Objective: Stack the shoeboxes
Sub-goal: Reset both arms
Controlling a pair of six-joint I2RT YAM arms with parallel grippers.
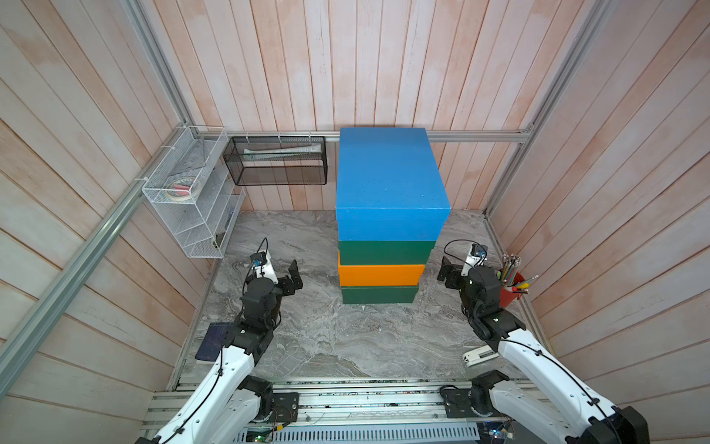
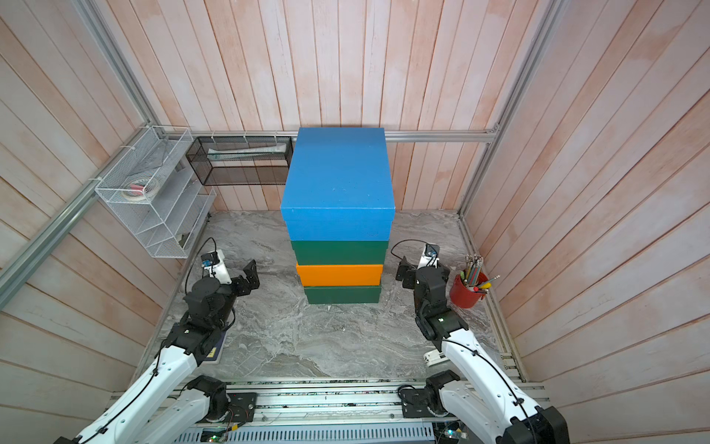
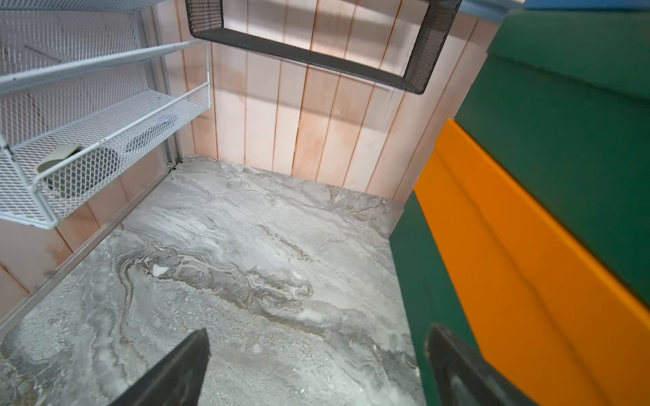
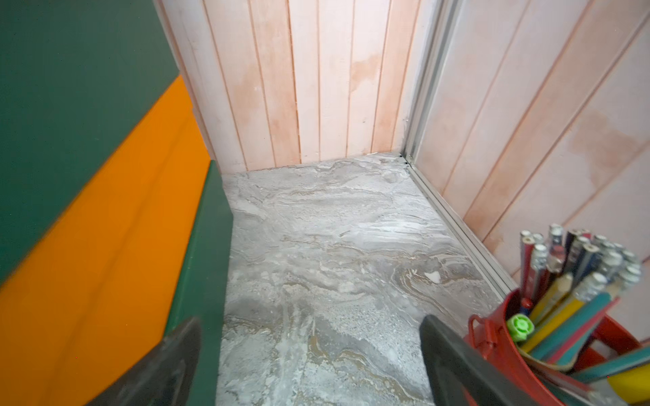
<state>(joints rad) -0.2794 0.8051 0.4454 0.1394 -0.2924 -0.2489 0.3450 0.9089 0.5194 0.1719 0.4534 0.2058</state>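
The shoeboxes stand in one stack at the back middle of the marble floor: a blue box [image 1: 392, 180] [image 2: 338, 180] on top, a dark green one [image 1: 386, 251] under it, then an orange one [image 1: 380, 275] [image 3: 510, 263] [image 4: 105, 246], and a dark green one [image 1: 378, 295] [image 3: 422, 281] [image 4: 204, 263] at the bottom. My left gripper [image 1: 286, 278] [image 3: 316, 372] is open just left of the stack, holding nothing. My right gripper [image 1: 447, 275] [image 4: 309, 369] is open just right of it, also with nothing in it. Neither touches a box.
A white wire rack [image 1: 192, 192] and a black mesh basket [image 1: 276, 161] hang on the walls at back left. A red cup of pencils [image 1: 511, 288] [image 4: 527, 334] stands close beside my right gripper. A white stapler [image 1: 480, 353] and a dark notebook [image 1: 209, 342] lie near the arms.
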